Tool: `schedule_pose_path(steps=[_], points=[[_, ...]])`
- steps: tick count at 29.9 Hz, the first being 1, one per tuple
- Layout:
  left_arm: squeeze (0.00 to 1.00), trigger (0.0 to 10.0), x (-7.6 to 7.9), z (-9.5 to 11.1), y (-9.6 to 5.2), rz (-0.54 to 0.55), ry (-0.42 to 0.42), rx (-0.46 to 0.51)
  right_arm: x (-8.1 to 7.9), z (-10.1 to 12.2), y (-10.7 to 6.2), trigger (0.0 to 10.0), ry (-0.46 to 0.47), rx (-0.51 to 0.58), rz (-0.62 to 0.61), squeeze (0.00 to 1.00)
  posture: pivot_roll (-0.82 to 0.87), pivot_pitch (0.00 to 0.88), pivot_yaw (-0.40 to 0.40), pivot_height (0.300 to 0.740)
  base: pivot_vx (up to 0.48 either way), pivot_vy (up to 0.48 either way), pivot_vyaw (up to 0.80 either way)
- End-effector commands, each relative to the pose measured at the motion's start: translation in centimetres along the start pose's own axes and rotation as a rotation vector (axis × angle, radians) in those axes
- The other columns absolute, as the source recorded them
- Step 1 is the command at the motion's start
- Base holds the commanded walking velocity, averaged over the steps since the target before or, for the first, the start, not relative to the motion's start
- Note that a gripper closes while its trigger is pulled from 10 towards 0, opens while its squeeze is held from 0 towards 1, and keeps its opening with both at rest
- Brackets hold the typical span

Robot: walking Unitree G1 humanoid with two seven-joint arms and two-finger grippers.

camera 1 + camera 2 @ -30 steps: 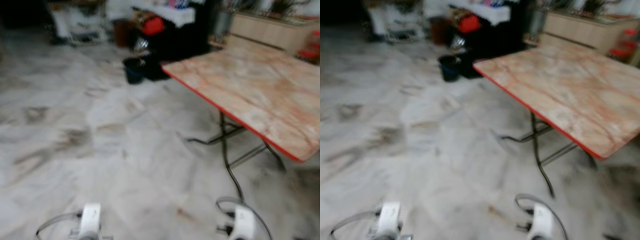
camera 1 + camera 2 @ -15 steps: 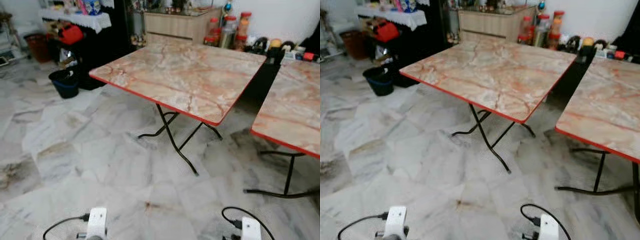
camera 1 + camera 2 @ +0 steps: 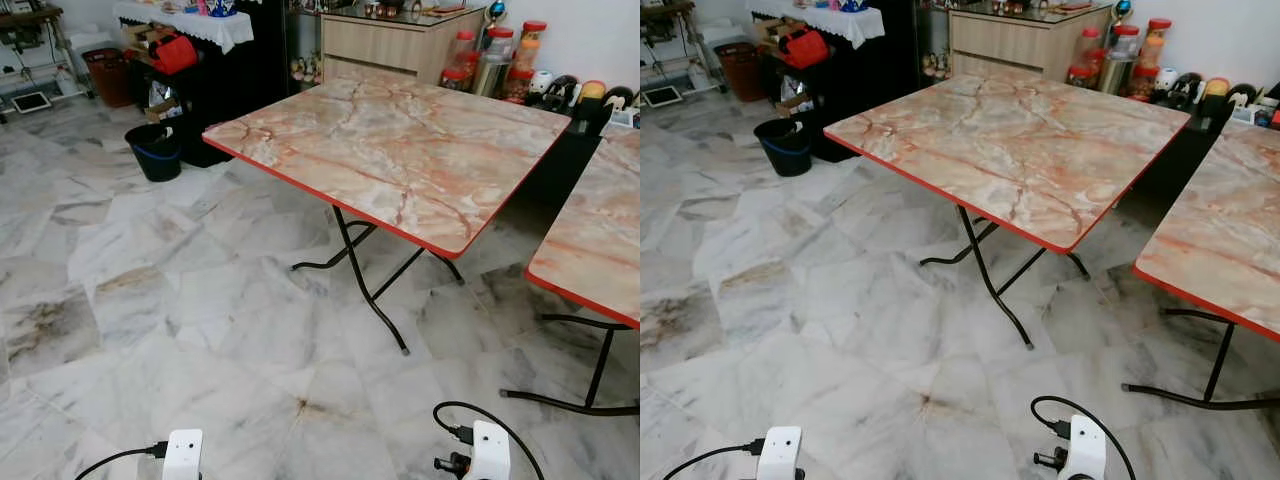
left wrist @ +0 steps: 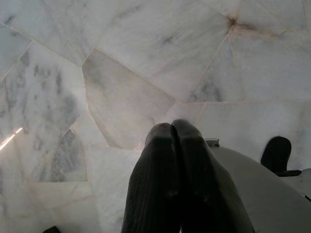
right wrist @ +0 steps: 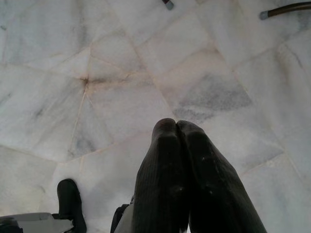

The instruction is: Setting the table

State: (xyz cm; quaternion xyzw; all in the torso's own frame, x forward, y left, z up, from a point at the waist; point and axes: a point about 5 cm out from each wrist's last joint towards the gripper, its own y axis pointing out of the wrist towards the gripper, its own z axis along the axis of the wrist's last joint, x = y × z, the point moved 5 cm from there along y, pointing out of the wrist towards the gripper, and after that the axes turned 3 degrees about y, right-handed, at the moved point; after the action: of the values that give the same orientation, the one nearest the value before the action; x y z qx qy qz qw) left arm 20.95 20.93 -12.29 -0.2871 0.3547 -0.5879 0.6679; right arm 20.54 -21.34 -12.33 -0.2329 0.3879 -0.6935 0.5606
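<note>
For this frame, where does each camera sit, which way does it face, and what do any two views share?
Left eye: on the head, looking forward and down at the marble-top table; both wrists at the bottom edge.
Right eye: beside it, same scene, including the black bucket.
Left wrist: along the left gripper, fingers pressed together, down at the floor.
Right wrist: along the right gripper, fingers together, same tiled floor.

I see a surface (image 3: 400, 150) of pink-veined cream marble pattern edged in red, on black legs (image 3: 365, 285). The floor (image 3: 150, 300) is white marble with grey veins and brownish stains. My 2 end effectors, left (image 4: 173, 133) and right (image 5: 177, 130), are black.
</note>
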Motion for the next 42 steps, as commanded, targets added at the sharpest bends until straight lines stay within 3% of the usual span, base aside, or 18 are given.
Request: schedule_pose_path(steps=[1, 9, 15, 37, 42], points=[[0.0, 10.0, -0.19, 0.28, 0.08, 0.01, -0.003, -0.003, -0.08, 0.11, 0.06, 10.0, 0.002, -0.004, -0.002, 0.0, 0.0, 0.0, -0.013, 0.74, 0.0, 0.0, 0.0], [0.0, 10.0, -0.03, 0.34, 0.09, 0.0, -0.009, -0.001, -0.14, -0.16, 0.05, 10.0, 0.016, -0.017, 0.0, 0.0, 0.0, 0.0, -0.011, 0.74, 0.259, 0.0, -0.54], [0.0, 10.0, -0.07, 0.14, 0.05, 0.004, -0.019, -0.005, 0.75, 0.08, -0.12, 10.0, 0.009, 0.008, -0.014, 0.0, 0.01, 0.001, -0.01, 0.74, 0.433, 0.0, 0.0], [0.0, 10.0, 0.07, 0.34, 0.1, -0.006, -0.034, -0.004, 0.76, 0.39, -0.08, 10.0, 0.028, 0.017, -0.013, 0.0, 0.01, 0.018, -0.009, 0.74, 0.443, 0.0, -0.26], [0.0, 10.0, 0.18, 0.3, 0.07, -0.018, -0.037, 0.002, 0.71, 0.21, -0.1, 10.0, 0.017, 0.009, -0.007, 0.0, 0.01, 0.014, -0.009, 0.74, 0.0, 0.0, -0.64]])
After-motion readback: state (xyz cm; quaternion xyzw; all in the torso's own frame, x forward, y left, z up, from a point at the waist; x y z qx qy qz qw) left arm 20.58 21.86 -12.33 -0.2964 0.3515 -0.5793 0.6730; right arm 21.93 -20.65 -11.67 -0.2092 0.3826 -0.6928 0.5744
